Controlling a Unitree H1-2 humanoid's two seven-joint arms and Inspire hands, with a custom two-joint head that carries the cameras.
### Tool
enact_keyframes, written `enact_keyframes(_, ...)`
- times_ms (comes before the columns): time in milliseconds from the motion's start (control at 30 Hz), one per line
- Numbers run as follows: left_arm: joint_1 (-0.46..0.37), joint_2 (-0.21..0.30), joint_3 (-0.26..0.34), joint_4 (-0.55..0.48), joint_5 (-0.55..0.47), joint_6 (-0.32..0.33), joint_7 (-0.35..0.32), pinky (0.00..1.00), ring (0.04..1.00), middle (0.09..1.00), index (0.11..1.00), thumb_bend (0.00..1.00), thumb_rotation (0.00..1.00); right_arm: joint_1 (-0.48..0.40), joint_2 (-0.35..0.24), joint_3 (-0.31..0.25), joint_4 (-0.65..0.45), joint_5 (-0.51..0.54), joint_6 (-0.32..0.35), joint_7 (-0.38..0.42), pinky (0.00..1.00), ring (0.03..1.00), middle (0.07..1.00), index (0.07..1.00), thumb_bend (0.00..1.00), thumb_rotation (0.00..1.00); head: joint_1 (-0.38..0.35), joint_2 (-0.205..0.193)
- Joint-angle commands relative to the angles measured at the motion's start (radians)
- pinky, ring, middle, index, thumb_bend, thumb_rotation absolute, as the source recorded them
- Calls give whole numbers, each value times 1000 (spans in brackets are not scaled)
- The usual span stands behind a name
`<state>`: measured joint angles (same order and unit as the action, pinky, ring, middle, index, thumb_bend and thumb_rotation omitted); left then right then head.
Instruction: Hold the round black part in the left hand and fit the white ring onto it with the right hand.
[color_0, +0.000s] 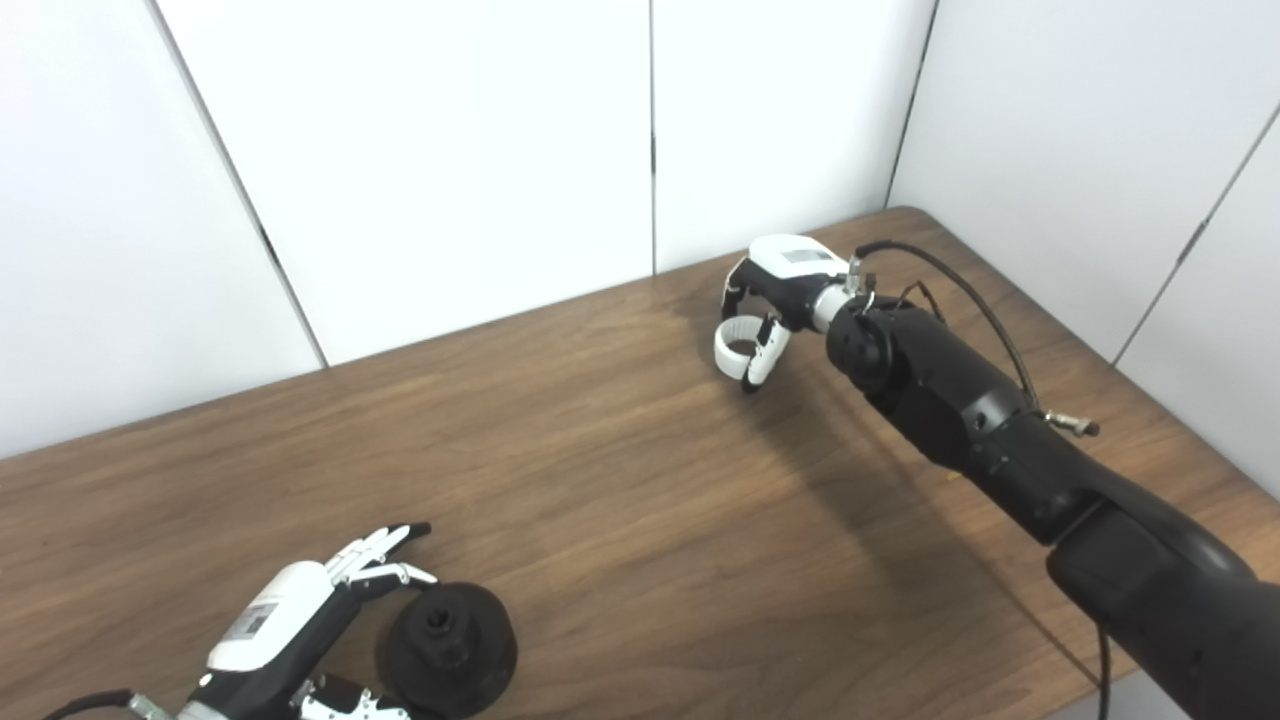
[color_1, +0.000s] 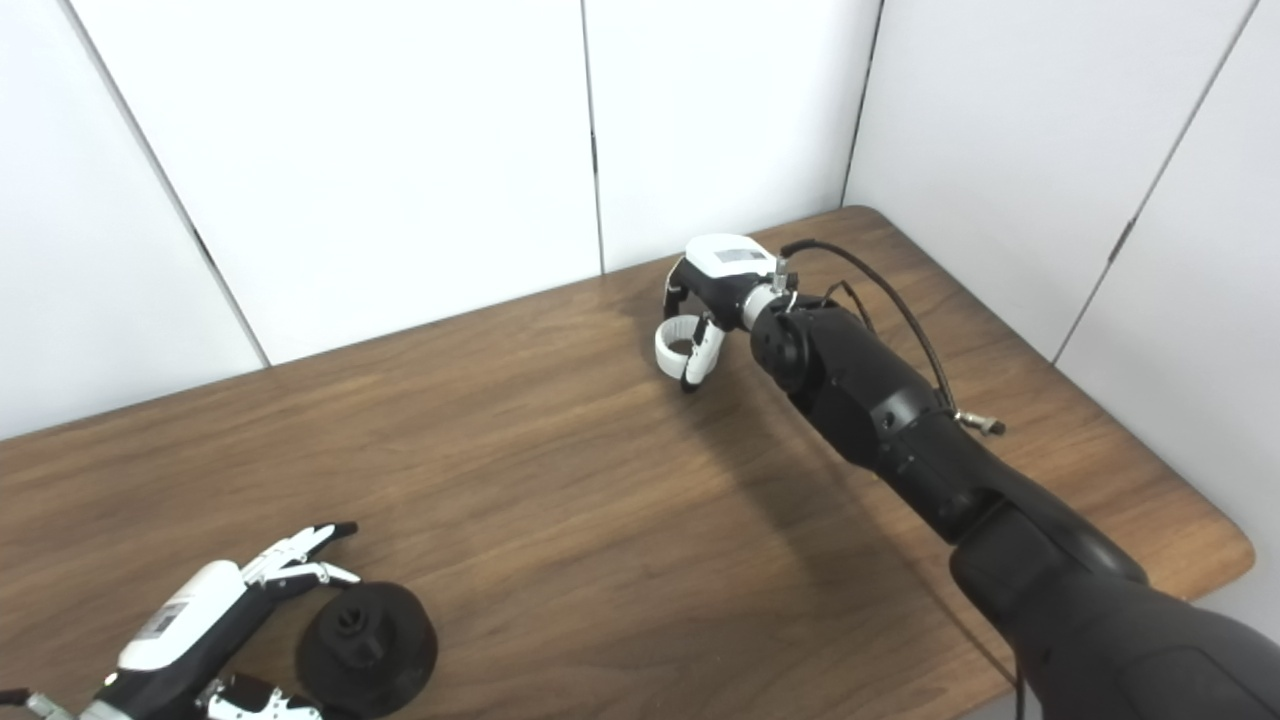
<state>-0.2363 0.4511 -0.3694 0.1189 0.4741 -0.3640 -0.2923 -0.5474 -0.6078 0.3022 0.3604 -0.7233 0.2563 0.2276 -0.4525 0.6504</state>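
Two hands work over a wooden table (color_0: 600, 480). Near left: the left hand (color_0: 285, 625), fingers spread, holds the round black part (color_0: 450, 648) between thumb and index finger, which rests flat, hub upward. Far right: the right hand (color_0: 780, 285) grasps the white ring (color_0: 735, 345), held tilted, opening roughly upward. Grey labels on both hands are unreadable.

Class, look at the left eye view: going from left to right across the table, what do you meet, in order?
left hand → round black part → white ring → right hand
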Motion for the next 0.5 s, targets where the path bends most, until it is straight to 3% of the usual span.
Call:
enact_keyframes(0,15,26,-5,-10,26,32,-38,958,979,964,489,522,70,-25,-34,-15,-31,-5,-28,-21,690,795,761,483,523,128,-1,0)
enact_keyframes(467,10,22,-2,-23,23,59,-51,948,977,964,489,523,69,-5,-46,-30,-247,1,-37,58,745,811,774,481,524,132,41,12)
